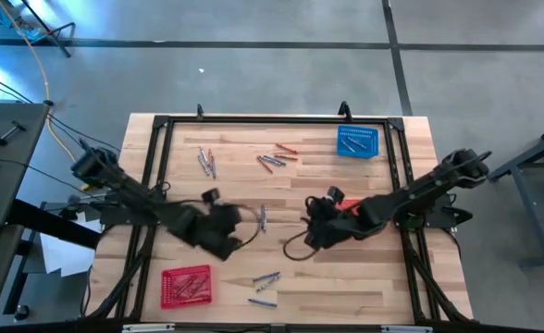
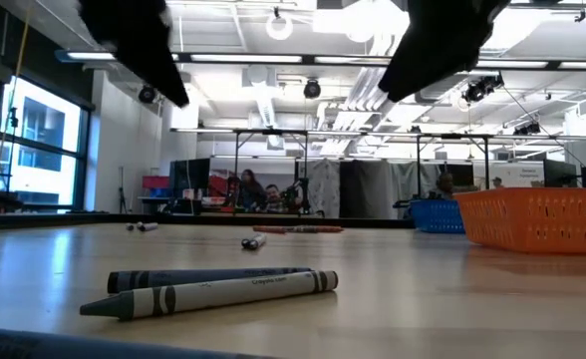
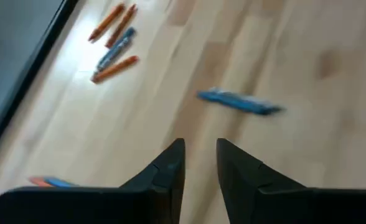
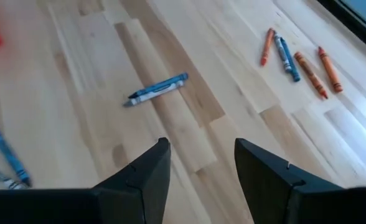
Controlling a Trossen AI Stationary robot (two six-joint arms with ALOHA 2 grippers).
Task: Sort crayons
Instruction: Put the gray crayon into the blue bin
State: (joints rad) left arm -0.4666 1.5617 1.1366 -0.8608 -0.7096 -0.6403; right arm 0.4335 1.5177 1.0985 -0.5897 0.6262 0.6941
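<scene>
Crayons lie loose on the wooden table: one group (image 1: 205, 162) at the far left, another (image 1: 277, 157) at the far middle, a few (image 1: 265, 282) near the front edge, and a pair, one blue and one whitish, in the middle. My left gripper (image 1: 240, 229) hovers just left of that pair, its fingers (image 3: 200, 144) a little apart with nothing between them. Just right of the same pair (image 4: 158, 89), my right gripper (image 1: 307, 227) hovers part open (image 4: 201, 144) and empty. Both are above the table.
A blue basket (image 1: 358, 141) with a few crayons stands at the far right. A red basket (image 1: 186, 285) with crayons stands at the near left. A black frame (image 1: 253, 120) runs round the table. Two dark crayons (image 2: 213, 289) lie close before the low camera.
</scene>
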